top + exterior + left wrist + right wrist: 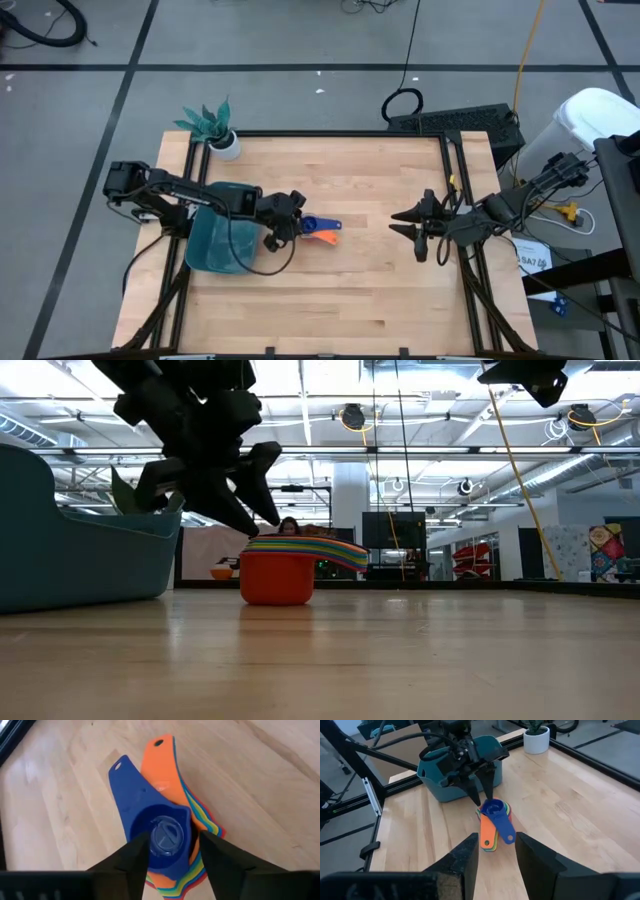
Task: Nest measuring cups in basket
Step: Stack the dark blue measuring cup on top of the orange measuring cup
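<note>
Jaws apart — left gripper (170, 857) straddles nested measuring cups (167, 837).

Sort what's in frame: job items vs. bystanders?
Job:
- nested stack of small plastic measuring cups, dark blue one on top, standing on the table, not in the basket
- dark teal rounded plastic basket
- left gripper, jaws open either side of the stack's bowls
- right gripper, waiting apart, jaws open

Lying about:
- small white pot with teal plant, far corner
- wooden table

Dark blue cup (155, 827) atop orange cup (162, 770), rainbow edges; teal basket (437, 782).
</note>
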